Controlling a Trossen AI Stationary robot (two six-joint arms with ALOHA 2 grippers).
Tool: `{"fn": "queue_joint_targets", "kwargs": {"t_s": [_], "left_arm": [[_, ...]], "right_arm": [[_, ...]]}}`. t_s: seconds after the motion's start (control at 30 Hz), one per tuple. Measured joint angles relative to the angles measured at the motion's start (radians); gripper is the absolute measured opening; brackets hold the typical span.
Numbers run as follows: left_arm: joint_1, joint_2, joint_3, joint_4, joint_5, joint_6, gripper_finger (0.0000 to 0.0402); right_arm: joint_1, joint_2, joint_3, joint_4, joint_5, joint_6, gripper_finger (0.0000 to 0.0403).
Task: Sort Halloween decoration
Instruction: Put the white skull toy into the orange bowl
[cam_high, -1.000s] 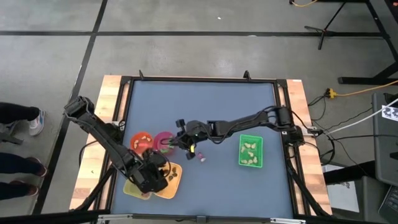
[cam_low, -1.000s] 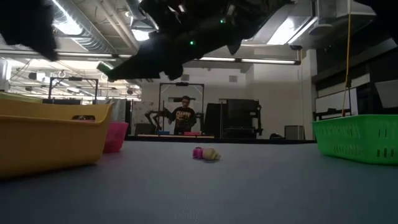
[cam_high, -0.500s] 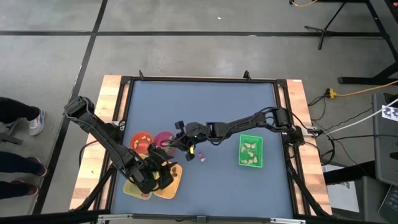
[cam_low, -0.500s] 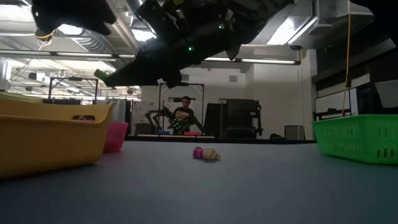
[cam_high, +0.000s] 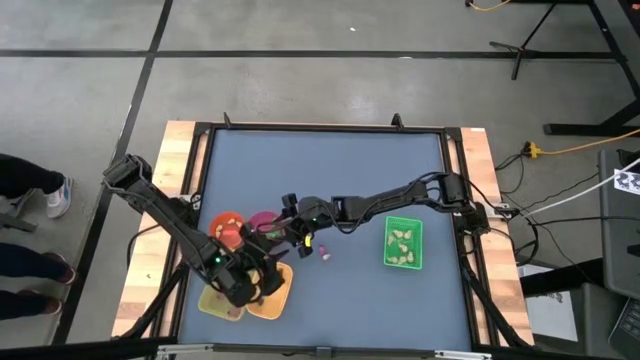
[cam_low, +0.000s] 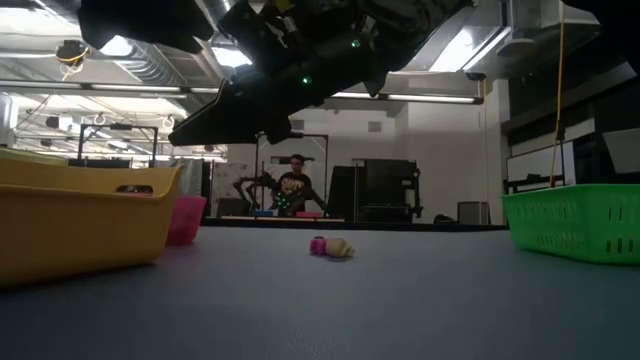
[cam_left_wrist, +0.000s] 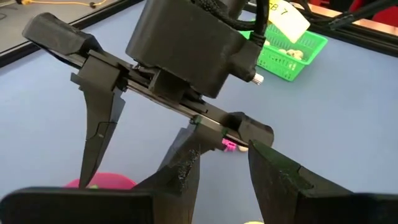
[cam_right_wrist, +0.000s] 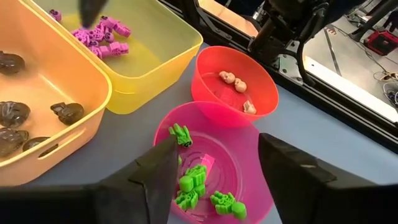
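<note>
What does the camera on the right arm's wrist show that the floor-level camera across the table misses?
Only the right wrist view looks down into the containers: green trinkets in the pink bowl, cream ones in the orange bowl, magenta ones in the yellow tray. Only the low view shows two loose trinkets on the table, the green basket and a person far behind. Both show the yellow tray and the pink bowl.

Two bowls (cam_right_wrist: 233, 87); three trays (cam_right_wrist: 149, 43); two arms (cam_high: 400, 195).
</note>
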Motion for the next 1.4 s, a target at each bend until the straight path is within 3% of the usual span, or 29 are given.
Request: {"fn": "queue_joint_targets", "kwargs": {"t_s": [0.37, 0.53, 0.83, 0.97, 1.17, 1.4], "left_arm": [[0.024, 0.000, 0.000, 0.000, 0.000, 0.000, 0.0120], [0.024, 0.000, 0.000, 0.001, 0.001, 0.000, 0.0120], [0.024, 0.000, 0.000, 0.001, 0.000, 0.000, 0.0120], [0.024, 0.000, 0.000, 0.001, 0.000, 0.000, 0.0120], [0.024, 0.000, 0.000, 0.001, 0.002, -0.001, 0.0120], [0.024, 0.000, -0.001, 0.002, 0.014, -0.002, 0.0120]], "right_arm": [[0.001, -0.001, 0.000, -0.060, 0.010, 0.027, 0.0225], [0.001, -0.046, -0.001, -0.193, 0.062, 0.048, 0.0225], [0.002, -0.138, 0.000, -0.528, 0.060, 0.071, 0.0225], [0.002, -0.151, 0.000, -0.672, -0.027, 0.168, 0.0225], [0.007, -0.151, 0.000, -0.840, -0.259, 0.325, 0.0225], [0.054, -0.144, -0.001, -0.881, -0.220, 0.366, 0.0225]]}}
